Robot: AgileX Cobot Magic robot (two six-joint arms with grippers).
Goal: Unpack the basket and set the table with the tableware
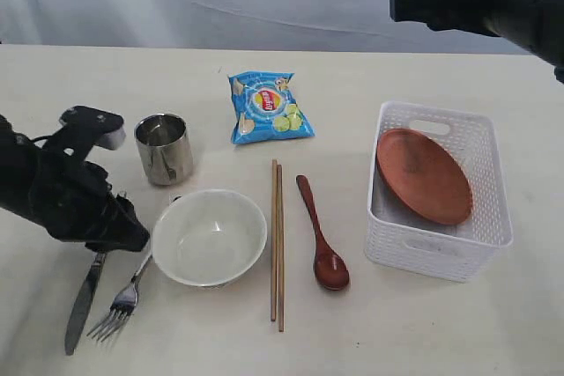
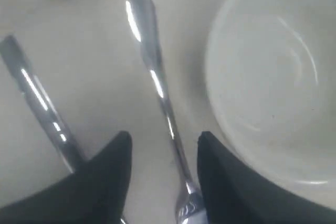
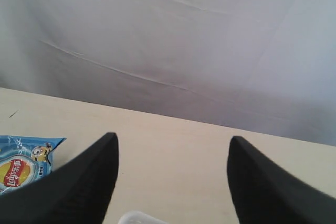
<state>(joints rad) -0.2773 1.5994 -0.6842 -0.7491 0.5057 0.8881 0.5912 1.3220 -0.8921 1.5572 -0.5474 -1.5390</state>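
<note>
Two black fingers of my left claw [image 2: 164, 142] stood apart, a gap showing on each side of the slim shiny steel fork [image 2: 157, 82]. Nothing was gripped. I could not tell how high they hung over the wide cream-beige table [image 2: 94, 77].

I judged the fork light, rigid and slick, and since it lay flat it would be hard to get under. It was best pinched across the narrow shaft where the fingers straddled it, nearer the neck than the rounded handle end. Its long axis ran diagonally in the exterior view, with the tines toward the near edge. The handle pointed up past the round white bowl [image 1: 209, 235], close to its rim but apart from it.

A flat steel knife [image 1: 84, 301] lay just beside the fork on the side away from the bowl, roughly parallel. The end toward the near edge was the blade.

Further out:
- A squat shiny steel cup [image 1: 164, 149] stood upright behind the bowl.
- Two thin wooden chopsticks [image 1: 277, 244] and a dark reddish wooden spoon [image 1: 322, 235] lay lengthwise, the spoon's scoop end nearest.
- A blue crisp packet [image 1: 269, 107] lay beyond them.

The round brown plate [image 1: 423, 175] leaned tilted inside the white perforated plastic basket [image 1: 441, 257], not yet unpacked. It was probably stiff and smooth, so I would take it by the raised rim.

My right claw [image 3: 173, 150] hung high well short of the basket's far side, fingers wide and empty.
</note>
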